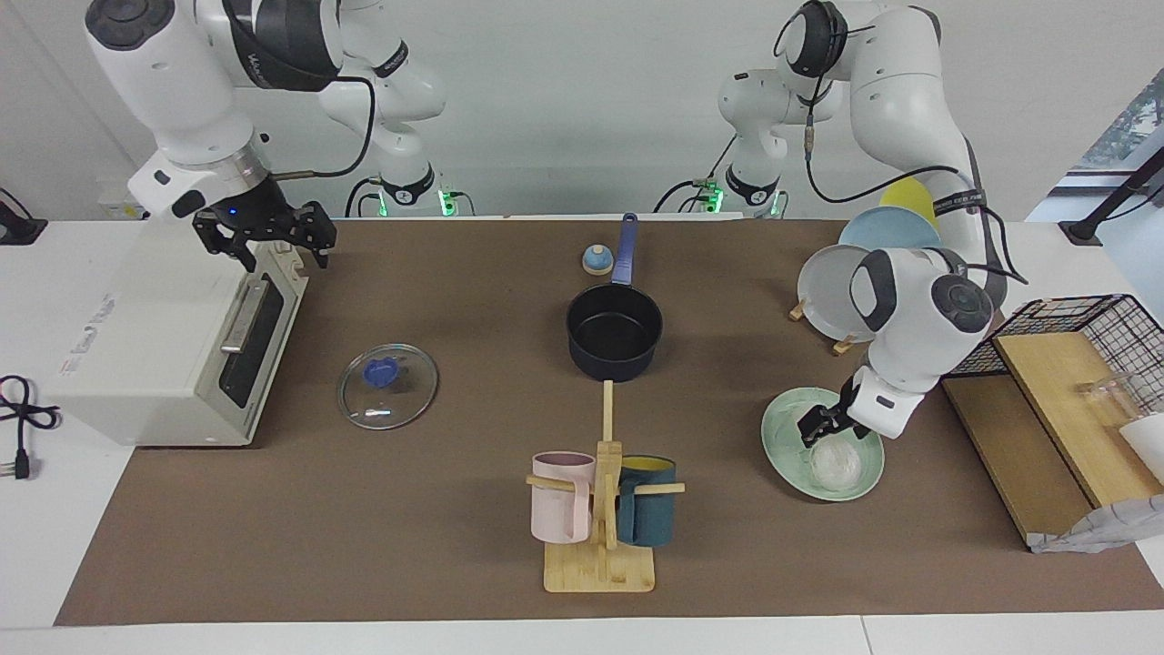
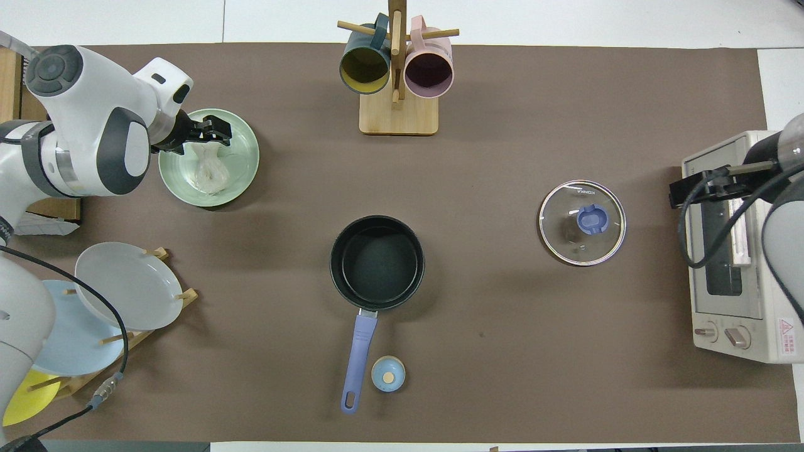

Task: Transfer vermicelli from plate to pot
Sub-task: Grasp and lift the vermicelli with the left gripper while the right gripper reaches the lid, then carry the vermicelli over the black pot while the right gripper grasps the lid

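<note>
The pale mint-green plate [image 1: 784, 455] lies toward the left arm's end of the table and shows in the overhead view too [image 2: 244, 157]. A whitish vermicelli bundle [image 1: 835, 462] lies on it [image 2: 210, 172]; I make out only one clump. My left gripper [image 1: 821, 426] is low over the plate, open, its tips just above the bundle's edge [image 2: 212, 129]. The dark pot [image 1: 614, 332] with a blue handle stands empty mid-table [image 2: 377, 262]. My right gripper [image 1: 265, 238] is moving, open, above the toaster oven [image 2: 684, 188].
A glass lid [image 1: 388, 386] lies between the pot and the white toaster oven [image 1: 173, 346]. A mug tree [image 1: 602, 509] with a pink and a teal mug stands farther from the robots than the pot. A plate rack [image 1: 832, 291] and wire basket [image 1: 1082, 327] stand by the left arm.
</note>
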Motion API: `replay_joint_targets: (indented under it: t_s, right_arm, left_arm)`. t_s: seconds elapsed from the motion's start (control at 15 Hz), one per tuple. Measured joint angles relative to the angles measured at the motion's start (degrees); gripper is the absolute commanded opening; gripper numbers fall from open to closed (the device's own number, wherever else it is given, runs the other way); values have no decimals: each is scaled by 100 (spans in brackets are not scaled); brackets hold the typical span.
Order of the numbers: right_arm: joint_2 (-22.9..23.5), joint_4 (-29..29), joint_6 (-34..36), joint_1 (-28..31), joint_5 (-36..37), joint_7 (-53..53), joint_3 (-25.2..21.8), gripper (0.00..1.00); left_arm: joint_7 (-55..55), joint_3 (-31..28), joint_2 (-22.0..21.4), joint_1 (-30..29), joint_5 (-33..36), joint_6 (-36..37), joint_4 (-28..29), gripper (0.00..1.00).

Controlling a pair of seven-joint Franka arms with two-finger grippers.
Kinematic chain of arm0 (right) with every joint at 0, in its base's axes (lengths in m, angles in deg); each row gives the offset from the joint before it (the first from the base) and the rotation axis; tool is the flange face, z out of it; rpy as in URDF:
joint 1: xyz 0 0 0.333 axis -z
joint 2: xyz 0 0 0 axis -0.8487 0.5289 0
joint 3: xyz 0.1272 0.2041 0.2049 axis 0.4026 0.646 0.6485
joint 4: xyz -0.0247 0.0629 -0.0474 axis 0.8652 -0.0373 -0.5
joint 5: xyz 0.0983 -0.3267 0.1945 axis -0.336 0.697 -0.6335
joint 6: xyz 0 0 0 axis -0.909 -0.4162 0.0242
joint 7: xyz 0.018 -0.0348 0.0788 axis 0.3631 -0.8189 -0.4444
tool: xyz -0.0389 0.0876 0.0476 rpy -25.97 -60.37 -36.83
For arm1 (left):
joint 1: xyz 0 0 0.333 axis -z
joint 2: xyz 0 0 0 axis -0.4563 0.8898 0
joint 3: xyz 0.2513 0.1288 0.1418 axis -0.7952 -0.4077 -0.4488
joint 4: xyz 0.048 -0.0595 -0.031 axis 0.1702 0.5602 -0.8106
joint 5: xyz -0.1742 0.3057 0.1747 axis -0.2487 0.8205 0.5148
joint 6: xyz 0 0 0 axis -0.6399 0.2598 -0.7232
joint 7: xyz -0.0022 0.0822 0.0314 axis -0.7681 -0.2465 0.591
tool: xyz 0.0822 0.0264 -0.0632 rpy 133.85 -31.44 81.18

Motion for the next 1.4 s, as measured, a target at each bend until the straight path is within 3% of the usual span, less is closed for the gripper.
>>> replay_joint_targets:
  t_s: [0.07,0.13,0.27,0.33,0.73,1.0,1.13,1.4]
  right_arm:
    - [51,-107,-193,-99,-3,-47,1,100]
    - [128,-242,-432,-178,-4,-129,3,100]
    - [302,-620,-1034,-251,-5,-207,3,100]
    - [370,-835,-1353,-279,-14,-224,3,100]
    - [569,-1989,-2665,-372,-110,-501,3,100]
    - [541,-2517,-3222,-370,-114,-501,-3,100]
    - [547,-2581,-3307,-372,-114,-501,-1,100]
    - [705,-2660,-3501,-370,-114,-491,-1,100]
  left_arm:
    - [0,0,43,7,52,-54,5,93]
    - [-1,0,55,12,80,-80,20,74]
    - [-18,0,54,24,110,-82,29,7]
    - [-22,0,54,28,115,-81,30,0]
    - [-117,7,15,109,124,204,-71,0]
    - [24,85,-326,153,-230,2135,-974,0]
    - [715,109,-616,362,-368,3128,-1458,0]
    - [2427,217,-1313,1430,-553,3652,-1699,0]
